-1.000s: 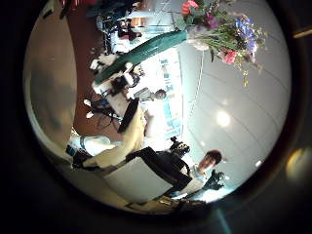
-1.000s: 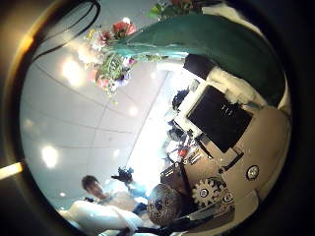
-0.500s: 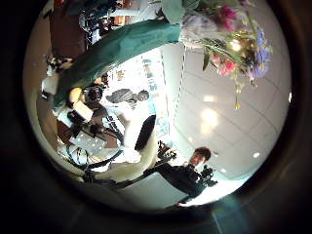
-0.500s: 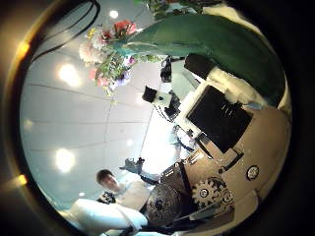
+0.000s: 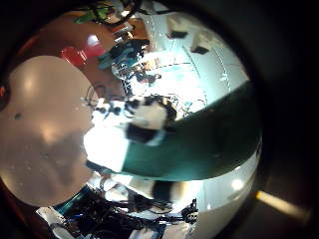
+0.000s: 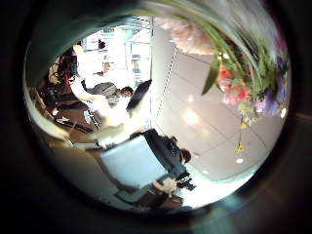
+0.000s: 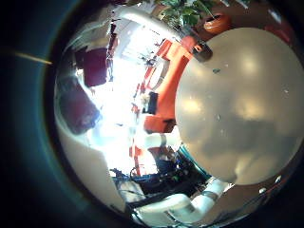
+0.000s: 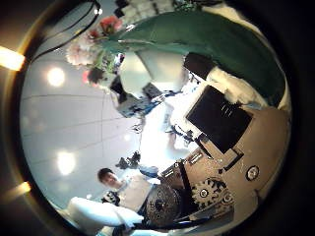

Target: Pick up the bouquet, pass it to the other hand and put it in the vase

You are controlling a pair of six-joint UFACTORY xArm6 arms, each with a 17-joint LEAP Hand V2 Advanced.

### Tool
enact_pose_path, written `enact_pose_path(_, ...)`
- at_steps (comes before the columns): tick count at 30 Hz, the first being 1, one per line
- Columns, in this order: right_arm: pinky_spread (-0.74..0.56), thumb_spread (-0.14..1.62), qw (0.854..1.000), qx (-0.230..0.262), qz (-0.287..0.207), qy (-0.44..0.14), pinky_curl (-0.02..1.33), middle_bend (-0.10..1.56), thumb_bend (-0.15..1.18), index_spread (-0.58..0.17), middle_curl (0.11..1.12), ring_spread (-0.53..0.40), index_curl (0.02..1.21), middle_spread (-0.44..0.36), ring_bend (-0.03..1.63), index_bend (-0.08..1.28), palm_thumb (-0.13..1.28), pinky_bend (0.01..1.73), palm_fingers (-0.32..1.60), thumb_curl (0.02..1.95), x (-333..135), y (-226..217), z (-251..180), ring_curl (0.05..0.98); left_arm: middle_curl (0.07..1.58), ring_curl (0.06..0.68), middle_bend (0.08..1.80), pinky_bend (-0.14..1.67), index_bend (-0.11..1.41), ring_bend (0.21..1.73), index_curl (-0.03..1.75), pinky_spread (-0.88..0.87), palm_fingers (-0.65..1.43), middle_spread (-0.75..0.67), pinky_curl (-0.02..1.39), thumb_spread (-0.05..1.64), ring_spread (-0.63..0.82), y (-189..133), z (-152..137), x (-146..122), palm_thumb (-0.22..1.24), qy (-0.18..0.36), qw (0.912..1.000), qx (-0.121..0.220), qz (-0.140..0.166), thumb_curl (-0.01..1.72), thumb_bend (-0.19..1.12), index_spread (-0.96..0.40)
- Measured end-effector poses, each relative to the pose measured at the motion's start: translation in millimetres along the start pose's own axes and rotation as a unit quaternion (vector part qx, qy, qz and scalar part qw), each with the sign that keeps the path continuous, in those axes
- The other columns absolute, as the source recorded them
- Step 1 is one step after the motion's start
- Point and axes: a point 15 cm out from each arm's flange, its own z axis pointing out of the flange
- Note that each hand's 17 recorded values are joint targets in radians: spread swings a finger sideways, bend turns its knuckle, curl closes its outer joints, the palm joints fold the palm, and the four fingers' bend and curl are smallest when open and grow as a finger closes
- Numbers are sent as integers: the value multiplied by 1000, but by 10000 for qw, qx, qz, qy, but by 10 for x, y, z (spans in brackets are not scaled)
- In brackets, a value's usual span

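closing in: bouquet (image 6: 234, 68) now filling more of left palm view than half second back, green wrap (image 8: 197, 44) lying across right hand (image 8: 231, 133). handover nearing; finger curl on either hand unreadable.

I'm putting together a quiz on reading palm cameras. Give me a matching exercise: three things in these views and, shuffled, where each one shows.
Things:
1. flowers
2. wrapper
3. round table

Places:
a. fills much of the right little finger side palm view
b. runs as a broad band across the left little finger side palm view
c. seen against the ceiling in the left thumb side palm view

Pairs: 1-c; 2-b; 3-a
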Motion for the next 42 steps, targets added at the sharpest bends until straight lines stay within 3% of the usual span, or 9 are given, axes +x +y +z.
enact_pose_path(5, -214, 941, 9996, 62, 100, 264, 948, 1322, -4, -225, 881, -190, 905, -148, 1448, 1179, 1123, 1210, 1126, 1247, 156, -32, -34, 710, 687, 403, 850, 952, 331, 1148, 445, -409, 1314, -343, 602, 927, -386, -23, 66, -29, 811, 11, 9996, -143, -235, 458, 134, -251)
enact_pose_path(9, -218, 944, 9995, 135, 190, 230, 953, 1314, -53, -228, 885, -195, 908, -153, 1447, 1175, 1001, 1218, 1093, 1200, 176, -48, -37, 713, 762, 475, 990, 1098, 560, 1301, 573, -474, 1254, -418, 696, 911, -424, -17, 62, -39, 934, 26, 9997, -172, -192, 524, 156, -396)
enact_pose_path(13, -261, 972, 9987, 332, 235, 303, 907, 1230, -64, -248, 863, -204, 886, -168, 1397, 1055, 865, 1201, 991, 1061, 241, -89, -128, 687, 811, 524, 1104, 1161, 724, 1406, 696, -513, 1159, -454, 777, 939, -425, -9, 16, -2, 996, -12, 9999, -102, -15, 583, 173, -505)
enact_pose_path(16, -344, 996, 9977, 513, 299, 319, 852, 1149, -50, -282, 832, -224, 853, -185, 1338, 870, 789, 1176, 800, 956, 293, -97, -252, 656, 833, 548, 1155, 1183, 793, 1456, 776, -530, 1105, -465, 832, 960, -418, -34, -51, 69, 1013, -87, 9998, 13, 152, 620, 172, -558)
enact_pose_path(19, -424, 1015, 9967, 648, 393, 289, 799, 1030, -34, -322, 788, -234, 771, -193, 1326, 550, 765, 1194, 533, 860, 360, -95, -345, 627, 847, 563, 1188, 1194, 822, 1493, 843, -549, 1072, -468, 884, 976, -410, -76, -152, 201, 1029, -217, 9988, 168, 406, 657, 174, -595)
enact_pose_path(22, -378, 1025, 9961, 737, 424, 246, 781, 856, -28, -345, 724, -221, 700, -180, 1260, 425, 757, 1148, 241, 795, 379, -100, -388, 599, 854, 570, 1219, 1192, 828, 1511, 902, -567, 1051, -470, 930, 990, -405, -133, -336, 381, 1033, -455, 9954, 439, 713, 688, 168, -623)
enact_pose_path(24, -289, 1029, 9959, 756, 449, 232, 763, 770, -27, -360, 682, -198, 665, -153, 1166, 430, 756, 1062, 98, 758, 396, -94, -397, 561, 856, 575, 1229, 1190, 828, 1523, 938, -578, 1044, -470, 960, 997, -401, -178, -486, 501, 1034, -634, 9913, 678, 929, 706, 162, -637)
enact_pose_path(32, 149, 1035, 9954, 788, 495, 214, 637, 564, -23, -384, 533, -57, 539, -97, 909, 378, 768, 863, -2, 661, 450, -105, -416, 423, 855, 581, 1262, 1159, 802, 1549, 1061, -607, 1017, -460, 1071, 1028, -392, -440, -1179, 843, 1043, -1197, 9611, 1920, 1586, 777, 151, -680)
enact_pose_path(42, 379, 1031, 9925, 1076, 524, 268, 487, 317, -27, -385, 399, 124, 413, 8, 608, 175, 741, 683, -78, 587, 551, -278, -459, 295, 846, 579, 1276, 1111, 750, 1561, 1172, -630, 1016, -451, 1175, 1049, -388, -628, -1728, 879, 1053, -1686, 9244, 2822, 1933, 844, 131, -712)
